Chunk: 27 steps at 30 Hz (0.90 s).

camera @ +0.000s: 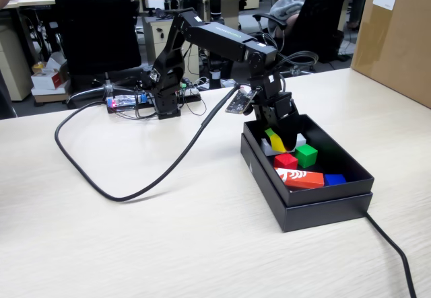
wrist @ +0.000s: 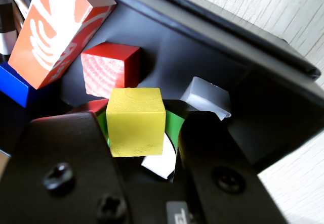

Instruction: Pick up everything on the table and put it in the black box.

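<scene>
My gripper [camera: 281, 131] hangs inside the black box [camera: 316, 207] on the table [camera: 135, 244]. The yellow cube [wrist: 135, 120] sits between the jaws; the left jaw is against it, but a gap shows on its right side, so the gripper [wrist: 144, 123] is open. In the fixed view the yellow cube [camera: 275, 140] is tilted, just under the fingertips. The red cube [camera: 285, 160] and green cube [camera: 306, 154] lie on the box floor. In the wrist view the red cube [wrist: 109, 70] is beyond the yellow one and the green cube [wrist: 173, 125] peeks out behind it.
The box [wrist: 202, 57] also holds a long red-orange block [camera: 300, 177] with white marks, a blue block [camera: 335, 179] and a white block [wrist: 205, 96]. A black cable [camera: 121, 194] loops over the table left of the box. A brown carton [camera: 397, 35] stands at the back right.
</scene>
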Tool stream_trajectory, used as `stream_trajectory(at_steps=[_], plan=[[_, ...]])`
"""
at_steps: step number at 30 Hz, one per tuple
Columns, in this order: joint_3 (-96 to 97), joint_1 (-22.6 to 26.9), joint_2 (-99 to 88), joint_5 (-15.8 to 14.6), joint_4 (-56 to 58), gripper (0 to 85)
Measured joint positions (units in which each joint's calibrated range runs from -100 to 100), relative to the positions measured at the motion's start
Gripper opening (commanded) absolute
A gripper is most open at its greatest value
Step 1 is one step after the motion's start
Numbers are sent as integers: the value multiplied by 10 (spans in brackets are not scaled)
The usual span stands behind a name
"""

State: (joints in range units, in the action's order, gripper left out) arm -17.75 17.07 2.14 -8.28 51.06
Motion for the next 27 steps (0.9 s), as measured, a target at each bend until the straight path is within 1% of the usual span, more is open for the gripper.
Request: stream_trajectory(at_steps=[2, 10, 11, 14, 19, 23, 27], plan=[[0, 0, 0, 0, -3, 267], [0, 0, -3, 0, -5, 269], [0, 0, -5, 0, -5, 281], [1, -1, -40, 0, -5, 374], [0, -4, -133, 0, -5, 384], [0, -4, -173, 0, -5, 384], [21, -14, -221, 1, 1, 455]])
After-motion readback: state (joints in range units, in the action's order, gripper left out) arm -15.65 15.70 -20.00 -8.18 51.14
